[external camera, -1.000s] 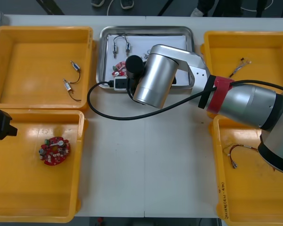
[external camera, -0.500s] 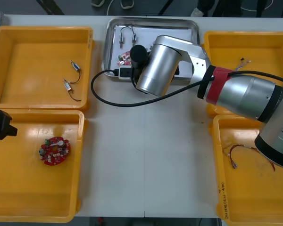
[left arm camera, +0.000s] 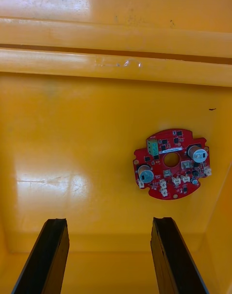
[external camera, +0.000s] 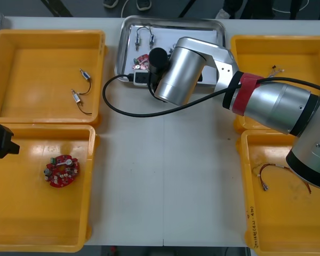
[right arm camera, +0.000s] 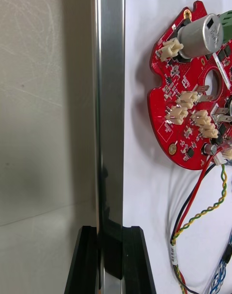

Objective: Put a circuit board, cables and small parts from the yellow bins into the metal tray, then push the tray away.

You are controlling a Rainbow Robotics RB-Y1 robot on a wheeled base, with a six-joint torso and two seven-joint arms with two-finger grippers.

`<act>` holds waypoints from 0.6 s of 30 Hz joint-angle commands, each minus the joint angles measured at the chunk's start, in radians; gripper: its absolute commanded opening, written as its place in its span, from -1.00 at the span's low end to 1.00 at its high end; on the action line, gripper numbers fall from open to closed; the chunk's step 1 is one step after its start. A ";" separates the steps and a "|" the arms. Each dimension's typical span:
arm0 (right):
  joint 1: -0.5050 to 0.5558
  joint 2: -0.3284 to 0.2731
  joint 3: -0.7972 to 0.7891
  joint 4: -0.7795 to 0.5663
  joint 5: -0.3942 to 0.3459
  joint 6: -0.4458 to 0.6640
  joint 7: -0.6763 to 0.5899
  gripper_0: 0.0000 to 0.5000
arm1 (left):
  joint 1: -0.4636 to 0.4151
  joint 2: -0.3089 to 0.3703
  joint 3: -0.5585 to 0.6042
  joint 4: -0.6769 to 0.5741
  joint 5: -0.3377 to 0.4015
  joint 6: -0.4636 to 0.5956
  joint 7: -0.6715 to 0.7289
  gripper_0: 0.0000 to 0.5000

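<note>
The metal tray (external camera: 202,21) is seen close to the table's (external camera: 165,176) far edge, with the right gripper (right arm camera: 110,236) clamped on the tray's near rim (right arm camera: 110,105). Its 2 black fingers are set on either side of the thin steel wall, apart only by its thickness. In the front view the grip is taken around the middle of that near rim, under the right arm's (external camera: 266,106) silver wrist.

Inside the tray, just beyond the gripped rim, a red circuit board (right arm camera: 193,95) is laid flat on the white liner. A red and yellow cable (right arm camera: 203,212) trails from the board, and a blue and white cable (right arm camera: 220,274) lies beside it. 2 small metal parts (external camera: 144,38) are seen deeper in the tray, toward its far rim.

The loading is judged complete and the push to be the step in hand. Though the rim is held near its middle, the tray is likely to swing unless the push is driven straight and square to the rim. The clamp should be kept firm and level, so that the near rim is not lifted and the contents are not slid about. Little table appears to be left beyond the tray, so the travel should be kept short.

The left gripper (left arm camera: 110,221) is parked well to the left of the tray, its fingers spread wide and holding nothing. It hangs over a yellow bin (external camera: 90,186) in which a second circuit board (left arm camera: 171,163) lies.
</note>
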 commanded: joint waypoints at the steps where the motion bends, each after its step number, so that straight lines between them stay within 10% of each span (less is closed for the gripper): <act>1: -0.065 0.022 0.009 0.004 -0.001 -0.023 0.039 -1.00 | 0.018 0.040 0.028 -0.029 0.009 0.006 -0.062 1.00; 13: -0.066 0.022 0.009 0.004 -0.001 -0.034 0.049 -1.00 | 0.018 0.040 0.028 -0.029 0.009 0.006 -0.062 1.00; 15: -0.066 0.022 0.009 0.004 0.000 -0.034 0.053 -0.24 | 0.018 0.040 0.028 -0.029 0.009 0.006 -0.062 1.00; 17: -0.066 0.022 0.009 0.004 -0.001 -0.034 0.056 1.00 | 0.018 0.040 0.028 -0.029 0.009 0.006 -0.062 1.00; 18: -0.066 0.022 0.009 0.004 -0.001 -0.034 0.058 1.00 | 0.018 0.040 0.028 -0.029 0.009 0.006 -0.062 1.00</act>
